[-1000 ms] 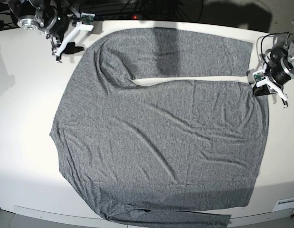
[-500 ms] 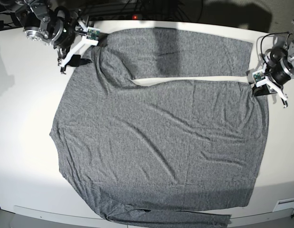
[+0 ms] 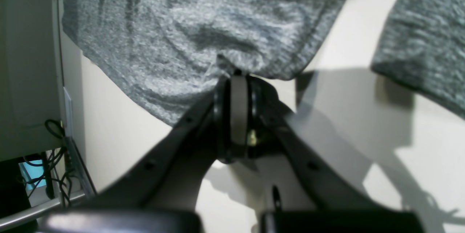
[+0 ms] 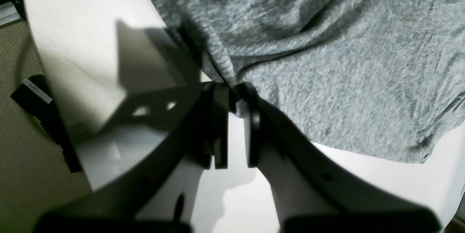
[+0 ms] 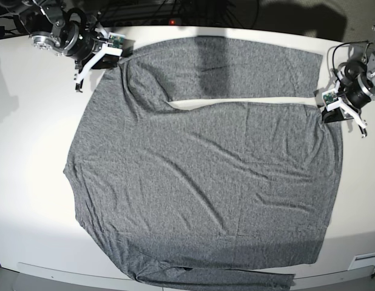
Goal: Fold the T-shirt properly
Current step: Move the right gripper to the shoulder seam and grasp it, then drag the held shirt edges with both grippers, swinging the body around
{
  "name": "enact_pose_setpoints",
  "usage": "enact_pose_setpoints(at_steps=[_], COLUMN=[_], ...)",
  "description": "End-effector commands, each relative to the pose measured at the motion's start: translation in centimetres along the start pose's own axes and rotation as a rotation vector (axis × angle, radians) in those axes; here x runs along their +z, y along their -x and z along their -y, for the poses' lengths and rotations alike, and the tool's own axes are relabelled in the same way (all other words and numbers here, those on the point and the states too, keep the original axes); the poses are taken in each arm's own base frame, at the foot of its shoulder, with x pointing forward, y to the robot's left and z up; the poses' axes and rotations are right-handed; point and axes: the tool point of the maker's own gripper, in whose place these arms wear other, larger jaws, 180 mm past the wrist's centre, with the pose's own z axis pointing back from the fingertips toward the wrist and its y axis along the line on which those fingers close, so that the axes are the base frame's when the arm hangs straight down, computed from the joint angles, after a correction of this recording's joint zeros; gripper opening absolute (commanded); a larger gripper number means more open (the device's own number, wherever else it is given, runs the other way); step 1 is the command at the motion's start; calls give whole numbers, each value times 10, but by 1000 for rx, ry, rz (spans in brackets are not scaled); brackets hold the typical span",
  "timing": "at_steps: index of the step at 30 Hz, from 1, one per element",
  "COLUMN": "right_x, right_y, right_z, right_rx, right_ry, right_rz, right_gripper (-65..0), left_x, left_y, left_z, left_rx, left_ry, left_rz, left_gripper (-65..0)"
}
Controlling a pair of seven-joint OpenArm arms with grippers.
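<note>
Moved in from the bare worktop [image 5: 30, 121] to the shirt's shoulder edge since a second ago: right pincer [image 4: 234, 96], jaws then spread, now nearly together with a fold of grey knit caught between the tips. Unchanged meanwhile: left pincer [image 3: 238, 76], pressed together on a puckered bit of hem at the shirt's corner.

Nearest the base camera: one long sleeve, running along the worktop's front edge. Beyond it: T-shirt [image 5: 206, 182], heather-grey, long-sleeved, spread flat and wrinkled over most of the cream surface. Farther back: second sleeve, folded across the top and lying parallel to the body, with a thin strip of worktop showing between. At the far corners: right pincer at the base view's upper left, left pincer [image 5: 331, 115] at its right edge. Behind all: dark cables.
</note>
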Motion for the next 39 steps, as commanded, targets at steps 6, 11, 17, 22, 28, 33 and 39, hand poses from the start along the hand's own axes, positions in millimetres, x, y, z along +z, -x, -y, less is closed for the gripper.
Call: enact_pose_setpoints(at_steps=[6, 11, 17, 22, 28, 33, 39], right_x=[3, 4, 4, -1, -2, 2, 20], right_y=[-2, -19, -22, -9, -7, -3, -23], right_z=[2, -2, -3, 16, 35, 56, 81], right_rx=[-16, -209, -349, -426, -434, -489, -463], right_ry=[-3, -34, -66, 18, 60, 117, 193], right_rz=[23, 117, 116, 39, 28, -10, 28], right_gripper=[-650, -650, -650, -650, -650, -650, -650], left_x=[3, 3, 4, 4, 3, 5, 7], left_y=[5, 4, -19, -20, 1, 15, 16], left_z=[4, 4, 5, 4, 0, -24, -34], left_rx=[-10, -10, -7, -8, -18, -56, -71], left_ry=[35, 34, 36, 35, 11, -118, -169], left_rz=[-16, -8, 119, 122, 7, -69, -75], left_gripper=[-650, -650, -650, -650, -650, -650, -650])
